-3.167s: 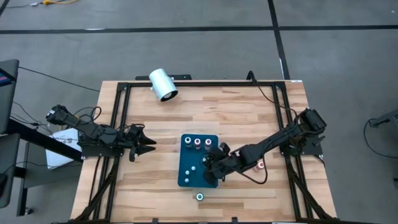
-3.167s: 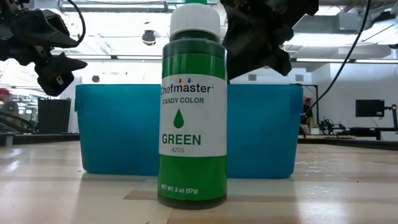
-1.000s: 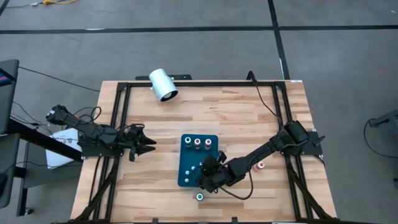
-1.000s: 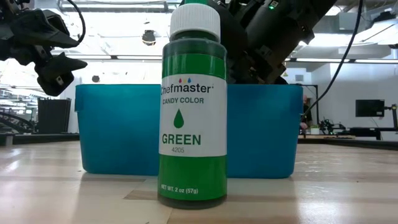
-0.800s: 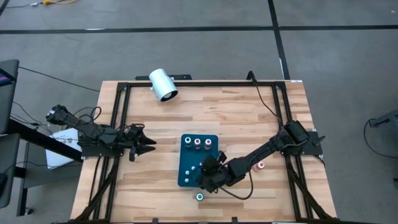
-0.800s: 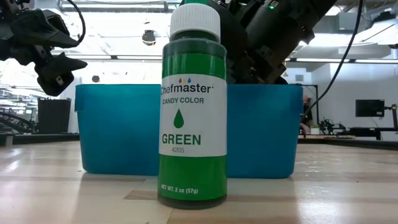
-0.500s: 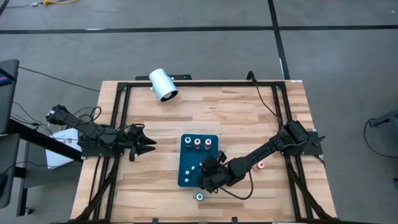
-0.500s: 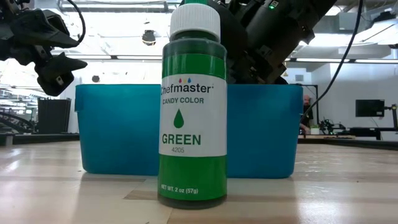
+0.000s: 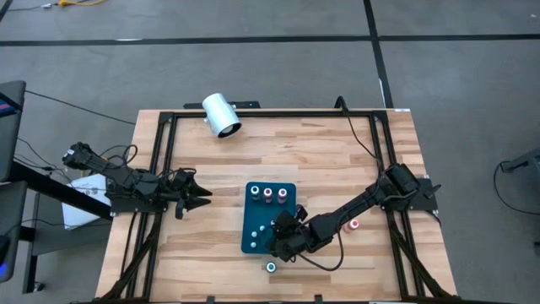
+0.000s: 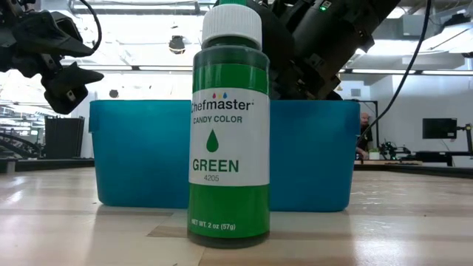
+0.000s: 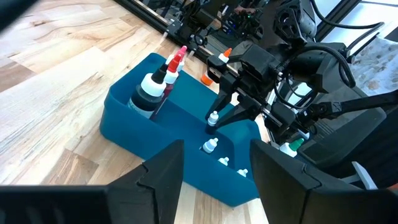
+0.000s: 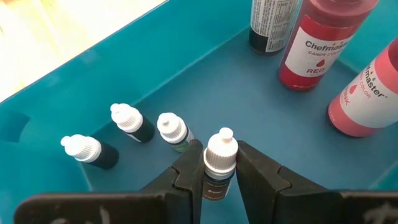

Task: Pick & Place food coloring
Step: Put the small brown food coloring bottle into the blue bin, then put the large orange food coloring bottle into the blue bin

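Observation:
The food coloring is a set of bottles in and around a blue bin. My right gripper is low inside the bin near its middle, shut on a tiny white-capped dropper bottle. Three more tiny bottles stand on the bin floor beside it. Larger red and pink bottles stand at the bin's far end. A green bottle stands upright on the table near the near edge. My left gripper hovers open, left of the bin. My right gripper pinches the tiny bottle at its white cap and neck, one finger on each side. The fingers slant down into the bin from the table's right. The bottle stays upright; the fingers hide whether its base stands on the bin floor.
A white cylinder lies at the table's far edge. A pink-topped bottle stands on the table right of the bin, under the right arm. Black rails run along the table's sides. The bin's walls enclose the right gripper.
In the last second nothing has visibly moved. About three seconds ago the right gripper stood higher, at the bin's right side; it has since moved toward the near edge and down into the bin.

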